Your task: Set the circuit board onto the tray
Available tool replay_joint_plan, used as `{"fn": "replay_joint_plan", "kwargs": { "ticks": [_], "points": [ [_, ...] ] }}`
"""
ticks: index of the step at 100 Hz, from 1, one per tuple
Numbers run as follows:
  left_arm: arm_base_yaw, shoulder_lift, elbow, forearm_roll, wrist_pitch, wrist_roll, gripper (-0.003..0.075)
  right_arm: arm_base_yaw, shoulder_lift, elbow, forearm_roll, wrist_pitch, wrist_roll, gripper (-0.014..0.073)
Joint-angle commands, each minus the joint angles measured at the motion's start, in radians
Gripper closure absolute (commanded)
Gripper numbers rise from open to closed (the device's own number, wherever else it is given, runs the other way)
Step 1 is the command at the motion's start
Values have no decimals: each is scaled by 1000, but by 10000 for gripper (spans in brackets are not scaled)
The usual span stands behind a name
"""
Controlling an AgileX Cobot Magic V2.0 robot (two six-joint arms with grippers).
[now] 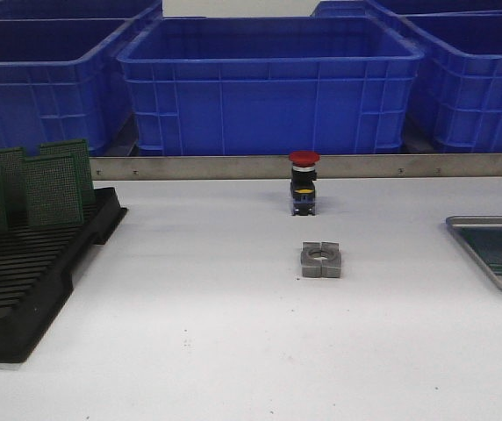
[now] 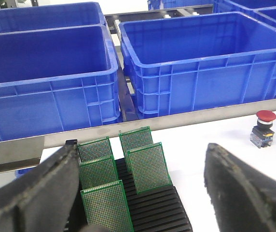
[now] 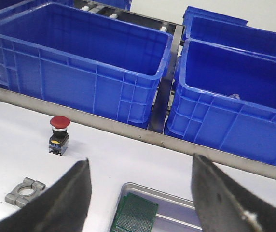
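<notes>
Right wrist: circuit board (image 3: pixel 137 214) between end effector (image 3: pixel 140 203) fingers.

Both the left gripper (image 2: pixel 138 193) and the right gripper (image 3: pixel 140 203) have jaws spread wide, holding nothing.

The right gripper (image 3: pixel 140 203) was seen with its two dark fingers (image 3: pixel 68 203) spread wide, nothing held between them. Between the fingers, a green circuit board (image 3: pixel 137 214) lay flat in the tray (image 3: pixel 176 200) (only partly in view). A red-capped push button (image 3: pixel 59 135) and a grey metal clamp (image 3: pixel 25 191) stood apart on the white table (image 3: pixel 12 140), blue bins (image 3: pixel 80 58) behind.
</notes>
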Motion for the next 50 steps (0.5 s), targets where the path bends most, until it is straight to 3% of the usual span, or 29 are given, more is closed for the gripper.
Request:
{"fn": "replay_joint_plan", "kwargs": {
  "ticks": [1,32,42,50],
  "points": [
    [3,-31,-11,-20,-40,-9,205,-1,-55,13,71,-56,-8,117],
    [3,-51,-6,-20,-40,-9,206,-1,-107,37,117,-75,-8,132],
    [3,-51,-6,-20,-40,-9,235,-1,-107,37,117,-82,-8,217],
    [3,-51,-6,-20,-40,-9,339,-1,-107,37,117,-89,-8,331]
  ]
}}
